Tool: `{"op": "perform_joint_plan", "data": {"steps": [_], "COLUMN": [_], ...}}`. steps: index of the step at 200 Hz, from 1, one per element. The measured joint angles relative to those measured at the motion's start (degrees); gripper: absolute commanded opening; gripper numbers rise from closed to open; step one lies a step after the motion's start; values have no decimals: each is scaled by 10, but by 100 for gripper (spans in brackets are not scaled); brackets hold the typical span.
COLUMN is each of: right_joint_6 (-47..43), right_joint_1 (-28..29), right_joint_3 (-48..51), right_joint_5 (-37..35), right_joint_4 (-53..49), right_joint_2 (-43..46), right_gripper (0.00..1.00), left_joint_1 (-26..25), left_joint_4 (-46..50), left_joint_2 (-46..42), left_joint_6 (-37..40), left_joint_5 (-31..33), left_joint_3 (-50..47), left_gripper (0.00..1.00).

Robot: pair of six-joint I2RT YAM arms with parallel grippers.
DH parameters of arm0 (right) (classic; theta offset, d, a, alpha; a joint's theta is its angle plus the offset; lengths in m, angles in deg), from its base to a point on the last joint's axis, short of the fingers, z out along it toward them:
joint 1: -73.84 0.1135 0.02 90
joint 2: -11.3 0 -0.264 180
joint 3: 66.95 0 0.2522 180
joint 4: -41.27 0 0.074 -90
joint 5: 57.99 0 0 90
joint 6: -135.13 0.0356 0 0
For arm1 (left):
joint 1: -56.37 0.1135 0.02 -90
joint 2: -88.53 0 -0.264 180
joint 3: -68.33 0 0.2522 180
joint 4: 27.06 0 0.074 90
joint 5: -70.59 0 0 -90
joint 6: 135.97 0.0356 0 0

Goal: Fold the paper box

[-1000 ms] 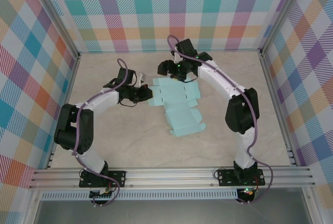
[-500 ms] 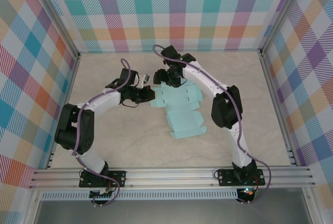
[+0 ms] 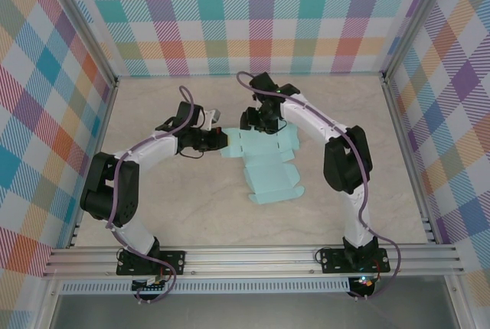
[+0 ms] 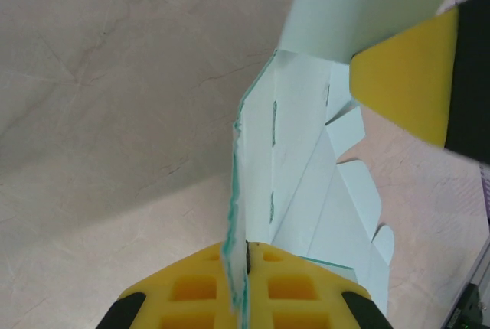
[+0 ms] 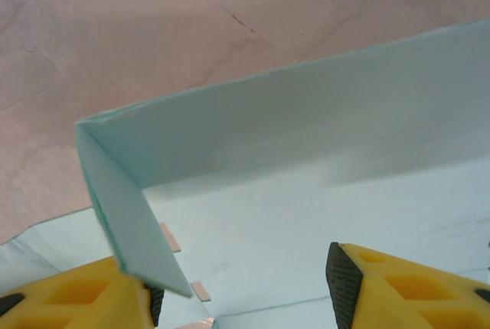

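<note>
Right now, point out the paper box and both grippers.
paper box (image 3: 266, 168), top view, middle of the sheet.
left gripper (image 4: 239, 268), left wrist view, between fingertips pinching the sheet.
right gripper (image 3: 258, 125), top view, between its fingertips.

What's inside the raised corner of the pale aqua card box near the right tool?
In that corner of the pale aqua card box: bare card floor with two small slots showing table. The right tool hangs open over it. Table beneath the floor is covered.
</note>
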Motion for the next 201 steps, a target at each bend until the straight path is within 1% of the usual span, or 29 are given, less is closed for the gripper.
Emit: {"op": "perform_joint_plan", "data": {"steps": [18,37,53,75,89,106,121,142,174,201], "right_joint_6": [7,26,67,165,226,289,341,413,475,489], "right_joint_1": [-18,-38,-60,-92,-108,-110,-107,-106,-106,-106], "right_joint_3": [0,0,-5,-5,-5,-5,-5,-3,-1,-1], "right_joint_5": [27,75,121,175,186,191,195,219,237,237], "right_joint_4": [0,-6,-14,-21,-25,-30,-34,-37,-36,-38], "right_joint_2": [3,19,36,64,76,83,83,80,64,52], "right_gripper": [63,74,74,76,77,79,80,80,77,75], "left_joint_1": [-3,-10,-19,-50,-71,-91,-99,-107,-115,-121], "left_joint_4": [-13,-20,-41,-82,-104,-133,-157,-194,-229,-244], "left_joint_2": [0,-1,-9,-43,-64,-81,-96,-119,-140,-146], "left_joint_6": [18,36,44,58,67,73,79,82,82,81], "left_joint_5": [1,14,31,70,99,126,151,192,244,279], "left_joint_3": [-9,-12,-26,-66,-87,-104,-119,-150,-183,-193], "left_gripper": [0,0,0,0,0,0,0,0,0,0]}}
